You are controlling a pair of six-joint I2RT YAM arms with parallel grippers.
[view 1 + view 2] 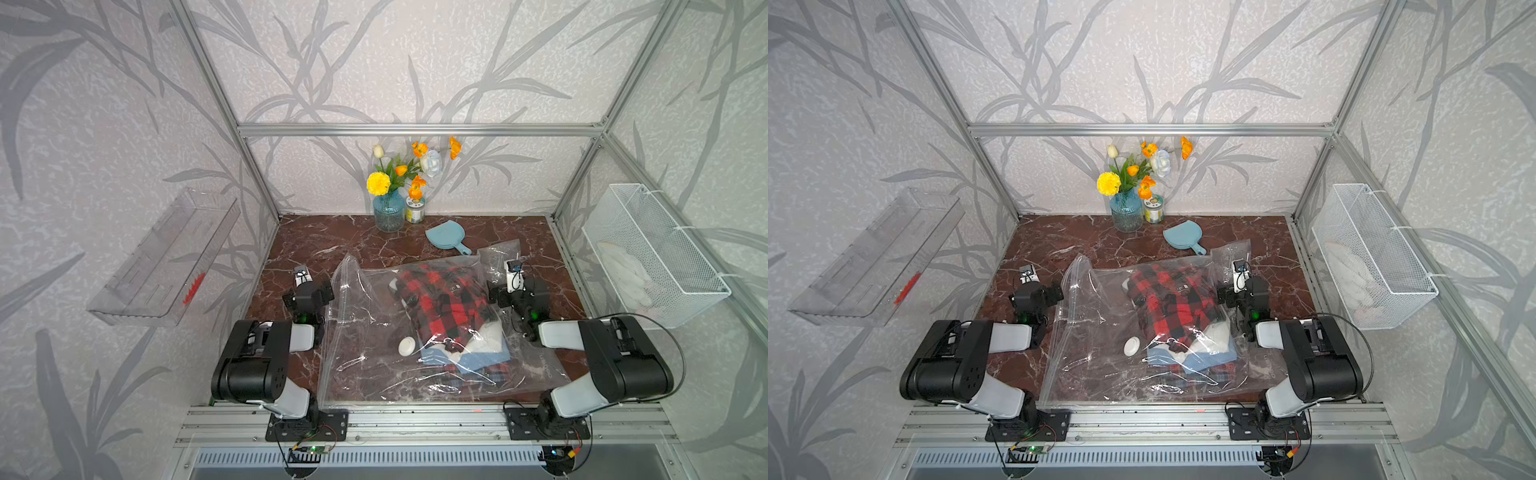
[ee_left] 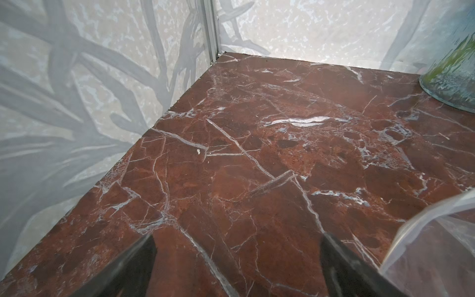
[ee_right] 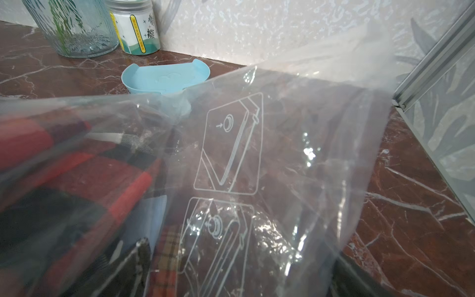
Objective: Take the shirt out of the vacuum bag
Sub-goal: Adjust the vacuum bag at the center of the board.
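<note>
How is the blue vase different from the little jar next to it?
The vase is bigger; the jar is smaller. The vase is see-through blue glass, while the jar wears a white label. The vase holds flowers; the jar holds none. Both stand upright by the back wall.

**Vacuum bag** [image 3: 321,133], 3 o'clock side: 2 white line pictograms [image 3: 231,144], each a bag with its valve and an arrow, plus faint grey lettering [image 1: 545,366] (too small to read). **Jar** [image 3: 133,25], 12 o'clock: label [image 3: 138,30] with Chinese characters, not legible.
</note>
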